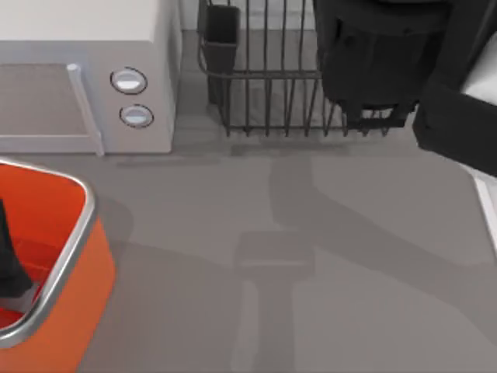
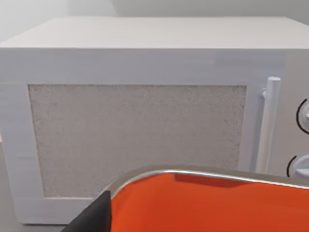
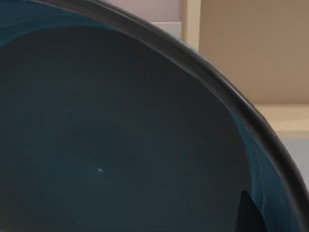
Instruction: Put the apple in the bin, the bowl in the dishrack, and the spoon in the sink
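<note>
Two round knobs (image 1: 132, 97) front the white microwave (image 1: 85, 47) at the bench's (image 1: 311, 256) far left, just beside the dishrack (image 1: 272, 85). My right arm (image 1: 388, 54) hangs over the rack; its wrist view sits close on the teal bowl's (image 3: 111, 135) inside. My left arm (image 1: 12, 264) reaches into the orange bin (image 1: 70, 264). Either pincer's opening I cannot tell. No writing reads anywhere.
</note>
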You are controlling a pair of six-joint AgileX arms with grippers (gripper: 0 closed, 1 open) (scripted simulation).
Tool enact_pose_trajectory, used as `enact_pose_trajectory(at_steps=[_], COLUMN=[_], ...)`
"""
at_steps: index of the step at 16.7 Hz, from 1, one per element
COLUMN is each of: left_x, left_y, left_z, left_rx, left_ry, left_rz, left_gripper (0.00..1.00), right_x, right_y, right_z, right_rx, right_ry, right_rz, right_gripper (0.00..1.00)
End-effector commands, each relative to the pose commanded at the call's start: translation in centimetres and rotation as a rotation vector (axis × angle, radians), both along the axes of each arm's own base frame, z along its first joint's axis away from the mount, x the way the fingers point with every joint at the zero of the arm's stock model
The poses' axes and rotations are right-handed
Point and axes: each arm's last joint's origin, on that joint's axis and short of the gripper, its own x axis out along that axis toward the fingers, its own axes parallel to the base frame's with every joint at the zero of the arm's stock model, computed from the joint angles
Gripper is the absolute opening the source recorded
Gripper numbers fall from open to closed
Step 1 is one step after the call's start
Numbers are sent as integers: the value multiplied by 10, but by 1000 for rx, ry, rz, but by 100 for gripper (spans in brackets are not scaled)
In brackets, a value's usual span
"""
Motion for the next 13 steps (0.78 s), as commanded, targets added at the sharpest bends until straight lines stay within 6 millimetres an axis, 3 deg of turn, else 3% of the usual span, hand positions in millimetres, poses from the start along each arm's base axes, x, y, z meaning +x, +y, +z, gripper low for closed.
enact_pose_trajectory(at_steps=[5,9,11,13], left_x=[0,0,0,0], left_y=[0,0,0,0], left_z=[0,0,0,0], left_rx=[0,0,0,0], left_ry=[0,0,0,0], left_rz=[0,0,0,0], left_gripper=[100,100,100,100], right_x=[83,148,168,176], right_y=[21,6,-6,-14], right_z=[-75,-145,-171,-182], right_rx=[0,10,6,4], right_ry=[-1,-13,-8,-4], right_rz=[0,2,2,3], right_gripper=[0,0,0,0])
